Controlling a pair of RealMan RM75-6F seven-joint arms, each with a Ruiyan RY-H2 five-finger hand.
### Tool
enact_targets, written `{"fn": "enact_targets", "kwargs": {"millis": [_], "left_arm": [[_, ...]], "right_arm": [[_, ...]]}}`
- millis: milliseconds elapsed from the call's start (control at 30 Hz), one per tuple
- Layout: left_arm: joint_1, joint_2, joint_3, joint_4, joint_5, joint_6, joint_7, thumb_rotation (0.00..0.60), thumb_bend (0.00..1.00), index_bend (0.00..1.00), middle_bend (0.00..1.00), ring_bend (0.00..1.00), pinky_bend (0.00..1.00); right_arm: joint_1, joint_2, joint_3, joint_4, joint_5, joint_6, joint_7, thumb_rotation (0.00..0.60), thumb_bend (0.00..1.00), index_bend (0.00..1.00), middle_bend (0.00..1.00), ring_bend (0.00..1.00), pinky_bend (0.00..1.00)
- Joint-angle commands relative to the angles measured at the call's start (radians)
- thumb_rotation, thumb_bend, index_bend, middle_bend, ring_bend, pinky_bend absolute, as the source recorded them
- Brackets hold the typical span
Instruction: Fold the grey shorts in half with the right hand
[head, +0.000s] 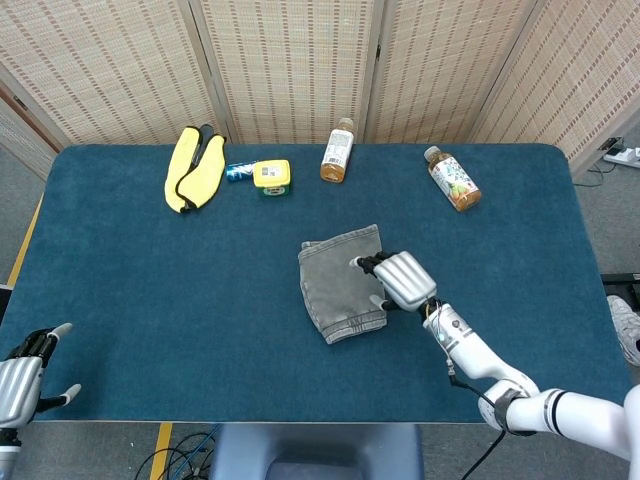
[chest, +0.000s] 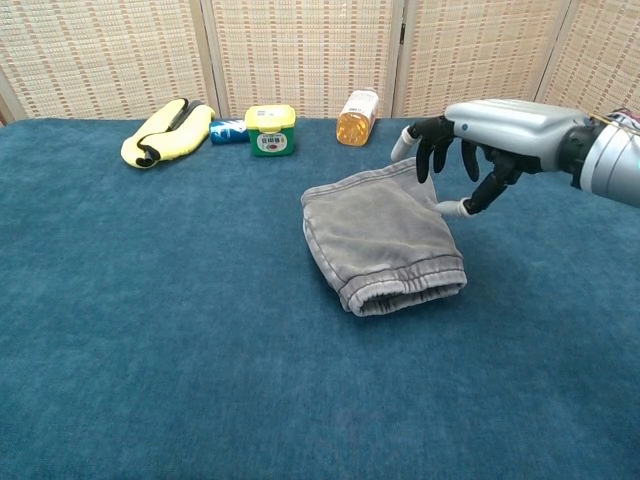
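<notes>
The grey shorts (head: 340, 280) (chest: 380, 235) lie folded in a compact bundle in the middle of the blue table, waistband toward the front. My right hand (head: 400, 279) (chest: 485, 130) hovers above the bundle's right edge, fingers spread and pointing down, holding nothing. My left hand (head: 22, 375) hangs off the table's front left corner, open and empty; the chest view does not show it.
Along the far edge lie a yellow banana-shaped toy (head: 194, 167) (chest: 165, 131), a small blue can (head: 238, 172), a yellow-lidded green tub (head: 271, 177) (chest: 271, 129), an orange drink bottle (head: 337, 151) (chest: 357, 115) and a second bottle lying on its side (head: 452, 179) (chest: 523, 135).
</notes>
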Motion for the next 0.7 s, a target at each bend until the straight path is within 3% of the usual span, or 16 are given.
{"fn": "enact_targets", "kwargs": {"millis": [33,200,333,700], "left_arm": [[-0.001,0.000,-0.001,-0.001,0.000,0.000,0.001,0.600,0.17,0.18,0.23,0.18,0.34],[-0.006,0.004,-0.008,0.003,-0.001,0.001,-0.002,0.600,0.17,0.18,0.23,0.18,0.34],[-0.014,0.002,-0.014,0.007,-0.001,-0.003,-0.004,0.600,0.17,0.18,0.23,0.18,0.34],[-0.041,-0.004,-0.027,-0.005,0.005,-0.019,0.011,0.600,0.17,0.18,0.23,0.18,0.34]], "right_arm": [[-0.013,0.010,0.003,-0.009,0.001,0.023,-0.016,0.600,0.27,0.23,0.38,0.37,0.50],[-0.054,0.065,0.004,-0.051,0.011,0.086,-0.083,0.600,0.26,0.23,0.38,0.37,0.47],[-0.115,0.132,0.002,-0.110,0.042,0.159,-0.140,0.600,0.31,0.23,0.38,0.36,0.44],[-0.239,0.268,-0.033,-0.199,0.071,0.250,-0.173,0.600,0.33,0.23,0.38,0.36,0.44]]}}
